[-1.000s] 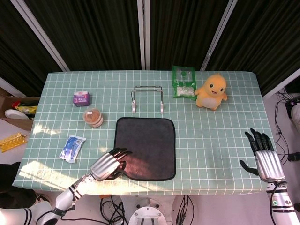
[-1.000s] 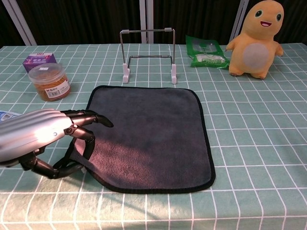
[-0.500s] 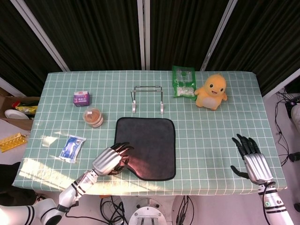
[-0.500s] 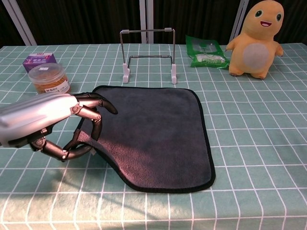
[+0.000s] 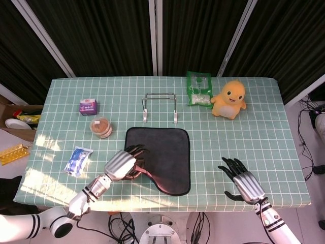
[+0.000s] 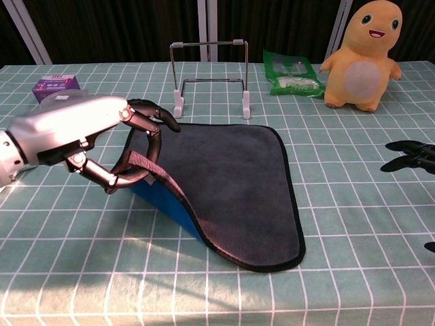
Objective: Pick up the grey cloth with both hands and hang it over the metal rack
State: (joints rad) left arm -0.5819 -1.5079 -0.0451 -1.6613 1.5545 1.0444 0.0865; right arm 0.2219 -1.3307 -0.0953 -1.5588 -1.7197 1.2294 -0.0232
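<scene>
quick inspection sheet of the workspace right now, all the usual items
surface: table with green checked covering
job's things: grey cloth flat except its near left corner, lifted, blue underside showing; metal rack upright behind it, bare
clutter: yellow plush toy, green packet, orange-filled jar, purple box, blue-white sachet
hands: left hand grips the cloth's corner; right hand open, off the cloth
cables: on the floor at right
surroundings: dark curtains behind

Cloth [image 5: 165, 155] before rack [image 5: 159, 105]
</scene>
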